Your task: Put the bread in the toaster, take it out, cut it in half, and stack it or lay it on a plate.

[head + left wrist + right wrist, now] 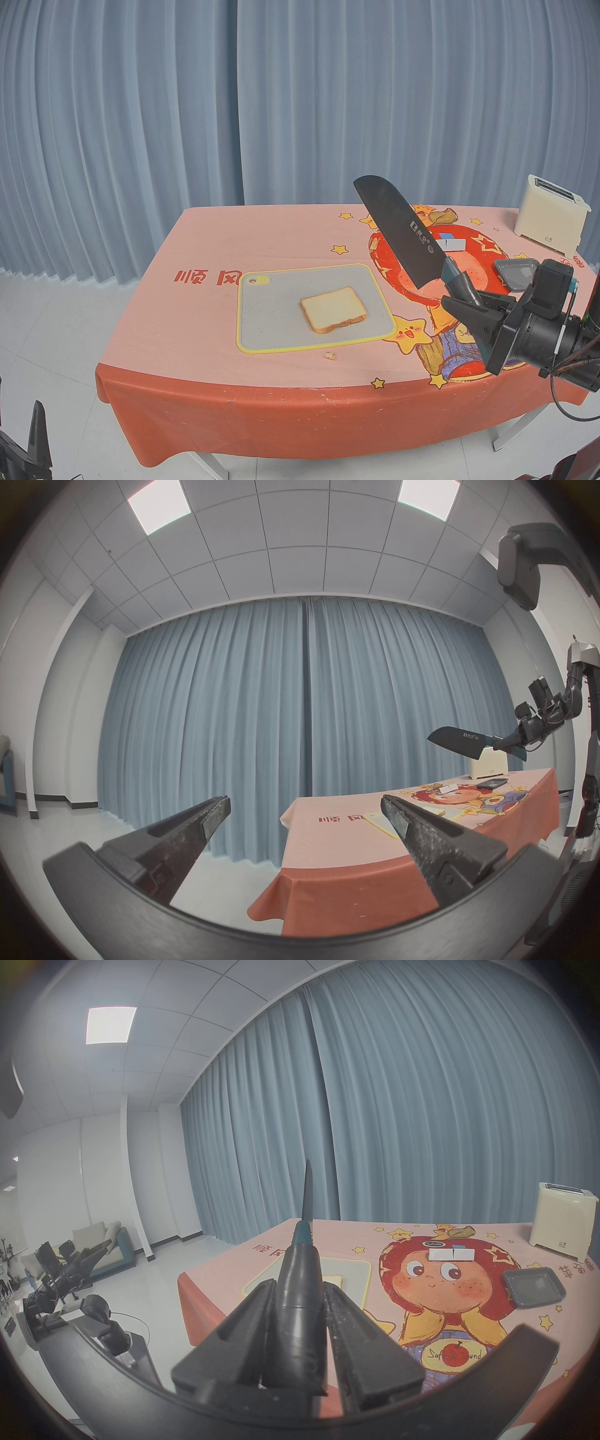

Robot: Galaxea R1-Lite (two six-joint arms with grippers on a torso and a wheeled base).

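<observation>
Closest in, the left gripper (304, 808) hangs low off the front-left corner of the table (206, 250), its 2 fingers (187, 830) wide apart with nothing between them. The right gripper (465, 299) is up over the table's right front part, clamped tight on the handle of a big dark knife (400, 231), with the blade angled up toward the middle, well above the cloth. Near the front edge there's a tiny bit that looks like a crumb (329, 355), though it's hard to be sure. Just behind it sits the gray cutting board (269, 325) with a yellow rim, and 1 slice of bread (333, 309) lies flat on it, whole, a bit right of center. Farther back on the right is a gray tray (515, 273), and at the far right corner the cream toaster (551, 214) stands upright, well apart from the board. There's a blue curtain (187, 94) behind it all.
</observation>
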